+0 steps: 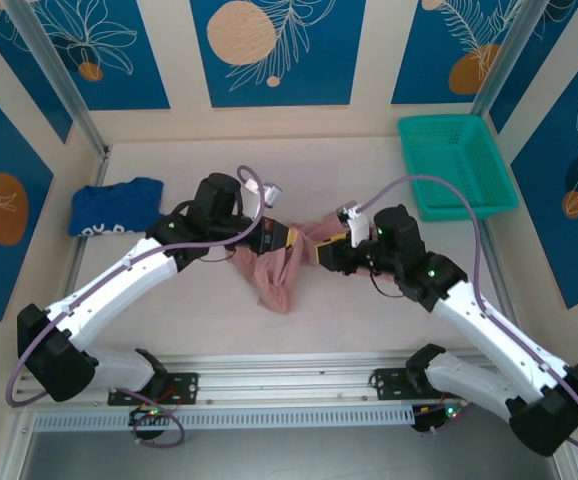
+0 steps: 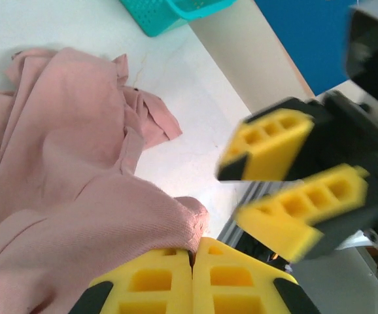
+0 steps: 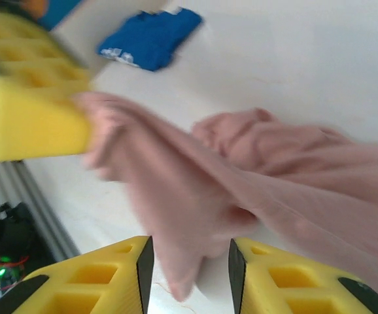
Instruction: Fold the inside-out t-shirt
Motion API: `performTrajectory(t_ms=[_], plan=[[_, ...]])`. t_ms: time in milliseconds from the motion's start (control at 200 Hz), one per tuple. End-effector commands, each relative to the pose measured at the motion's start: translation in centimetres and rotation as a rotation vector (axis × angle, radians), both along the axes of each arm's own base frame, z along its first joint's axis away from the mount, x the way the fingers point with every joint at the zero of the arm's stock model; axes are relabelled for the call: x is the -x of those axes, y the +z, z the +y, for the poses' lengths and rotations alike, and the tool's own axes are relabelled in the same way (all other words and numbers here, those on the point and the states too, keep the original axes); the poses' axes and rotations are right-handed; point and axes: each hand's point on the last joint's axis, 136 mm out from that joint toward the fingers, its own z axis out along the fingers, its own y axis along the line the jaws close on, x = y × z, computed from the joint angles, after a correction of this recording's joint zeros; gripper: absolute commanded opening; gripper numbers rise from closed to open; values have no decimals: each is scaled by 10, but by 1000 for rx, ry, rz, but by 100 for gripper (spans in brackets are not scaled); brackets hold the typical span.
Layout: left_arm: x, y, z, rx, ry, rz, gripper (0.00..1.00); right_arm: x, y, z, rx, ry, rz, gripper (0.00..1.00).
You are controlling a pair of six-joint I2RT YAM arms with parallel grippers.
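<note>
Pinching edge of dusty-pink t-shirt [image 2: 65, 170], left pincer [image 2: 192, 252] has pads pressed together on cloth. Rest of shirt trails ahead of its tips in crumpled heap on table [image 2: 189, 98]. Right pincer [image 3: 190, 261] faces it close by, jaws part-open, loose flap hanging in gap between them, not clamped. Likely regrip, to spread bunched garment before any fold. Blue garment [image 3: 151, 36] lies well beyond right pincer, untouched.
</note>
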Motion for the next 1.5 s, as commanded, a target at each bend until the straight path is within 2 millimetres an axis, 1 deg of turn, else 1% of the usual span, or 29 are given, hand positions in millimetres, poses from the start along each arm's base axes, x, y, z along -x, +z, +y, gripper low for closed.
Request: performTrajectory(t_ms=[0,115,255,290,420,450,495,500,540,545,580,615,725,775,820,850,895,970,1040,1140,1240,1280,1380,1425,1495], plan=[[-1,13,0,20,10,27,0,20,14,26,-64,175,-112,39],[1,15,-1,29,1,31,0,21,14,45,-71,223,-135,39],[2,16,-1,32,-1,34,0,2,8,52,-46,167,-152,40],[3,17,-1,34,0,34,0,-2,9,54,-46,158,-160,40],[3,15,0,29,1,35,0,-13,7,59,-51,137,-168,39],[3,15,1,27,2,34,0,-15,7,59,-53,125,-168,36],[2,14,2,21,9,32,0,-16,6,58,-55,119,-169,28],[2,14,2,21,11,32,0,-16,6,58,-55,119,-169,24],[-1,14,4,17,23,28,0,-16,6,58,-56,117,-166,14],[-1,14,4,17,24,27,0,-16,6,58,-56,117,-166,14],[-4,14,7,12,40,20,0,-14,4,57,-54,118,-159,6],[-9,13,11,2,67,12,0,-13,3,56,-53,121,-147,1],[-28,7,30,-60,193,-48,0,-9,0,53,-75,116,-98,0],[-33,3,37,-79,234,-79,5,-9,2,53,-116,107,-63,0],[-35,-1,43,-97,263,-97,14,-9,4,53,-150,98,-34,0],[-36,-4,48,-110,280,-107,16,-11,5,52,-174,90,-10,0],[-33,-8,54,-120,293,-120,22,-14,7,51,-217,75,25,0],[-27,-15,62,-133,302,-131,40,-20,10,48,-281,49,83,0],[-20,-24,68,-141,306,-132,48,-25,13,45,-336,32,136,0],[-9,-44,68,-157,280,-122,53,-29,19,44,-385,31,181,0],[-1,-61,55,-167,215,-104,54,-29,24,43,-399,45,181,0],[-3,-68,54,-185,219,-96,54,-29,25,42,-395,51,176,0],[-18,-86,60,-269,284,-81,53,-29,24,37,-373,57,177,0],[-22,-89,55,-271,273,-85,53,-28,23,35,-369,59,184,0],[-26,-91,41,-244,233,-77,51,-28,23,33,-369,56,187,0]])
